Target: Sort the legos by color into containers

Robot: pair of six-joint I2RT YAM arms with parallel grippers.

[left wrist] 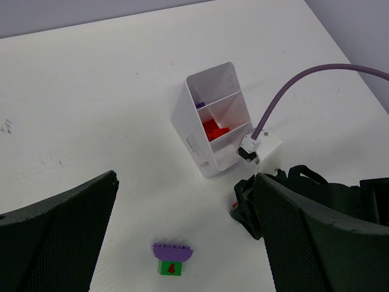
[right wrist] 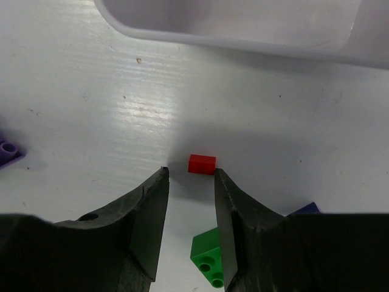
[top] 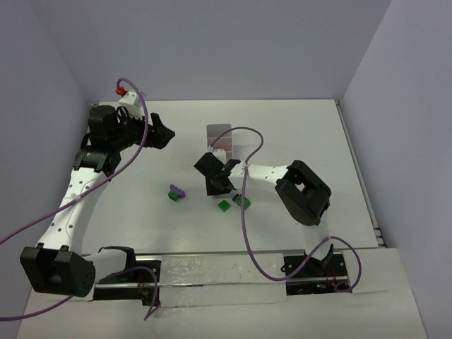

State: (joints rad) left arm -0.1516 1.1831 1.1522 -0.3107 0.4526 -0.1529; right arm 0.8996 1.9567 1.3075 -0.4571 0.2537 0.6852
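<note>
One blue lego (right wrist: 307, 208), mostly hidden

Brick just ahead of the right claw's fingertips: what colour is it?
Red brick; best in right wrist view.

White desk (top: 296, 134). White tray (left wrist: 193, 143) holds red legos (left wrist: 214, 130) and a purple lego (left wrist: 200, 104). Loose: red brick (right wrist: 202, 163), green brick (right wrist: 208, 255), dark blue brick (right wrist: 307, 208), purple plate (left wrist: 172, 250) on green block (left wrist: 169, 267) with a red mark. Purple cable (left wrist: 292, 91).

White table (top: 296, 127), tray (left wrist: 193, 137), loose legos (top: 224, 205)
</note>
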